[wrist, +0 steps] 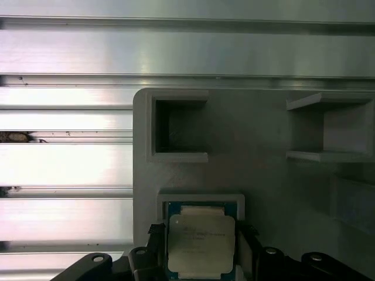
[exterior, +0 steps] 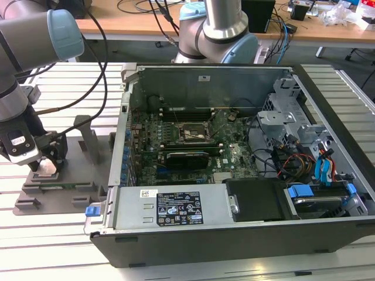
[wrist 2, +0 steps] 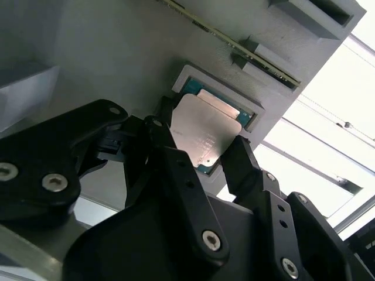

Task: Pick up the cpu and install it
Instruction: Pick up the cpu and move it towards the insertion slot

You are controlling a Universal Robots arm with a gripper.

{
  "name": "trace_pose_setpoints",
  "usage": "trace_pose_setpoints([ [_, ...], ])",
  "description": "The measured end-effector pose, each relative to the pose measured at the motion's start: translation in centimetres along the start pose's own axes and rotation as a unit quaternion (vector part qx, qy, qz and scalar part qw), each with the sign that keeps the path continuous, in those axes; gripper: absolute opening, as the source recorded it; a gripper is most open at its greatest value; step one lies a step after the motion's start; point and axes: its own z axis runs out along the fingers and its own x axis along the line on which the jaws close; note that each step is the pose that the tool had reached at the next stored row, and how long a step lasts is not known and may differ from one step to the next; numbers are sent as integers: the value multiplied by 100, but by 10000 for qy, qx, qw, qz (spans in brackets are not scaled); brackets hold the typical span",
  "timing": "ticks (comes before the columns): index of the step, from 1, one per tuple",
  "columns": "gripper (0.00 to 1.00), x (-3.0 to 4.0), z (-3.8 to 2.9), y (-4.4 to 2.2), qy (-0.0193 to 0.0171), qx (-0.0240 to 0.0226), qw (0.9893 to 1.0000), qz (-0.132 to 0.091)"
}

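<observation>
The cpu, a flat square chip with a shiny silver top and a thin green rim, lies in a square recess of the grey plastic tray. In the first wrist view the cpu sits near a corner of the tray. My gripper straddles the chip, its black fingers pressed against two opposite edges, so it looks shut on the chip. In the exterior view my gripper is low over the tray at the exterior view's left. The motherboard socket lies in the open computer case.
The open computer case stands to the exterior view's right of the tray, with cables and a drive cage inside. Upright tray posts rise beside my gripper. A second arm's base stands behind the case. The table is ribbed aluminium.
</observation>
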Motion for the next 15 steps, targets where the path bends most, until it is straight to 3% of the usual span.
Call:
trace_pose_setpoints([
  [4, 55, 0, 0, 0, 0, -1, 10000, 0],
  [15, 55, 0, 0, 0, 0, -4, 10000, 0],
])
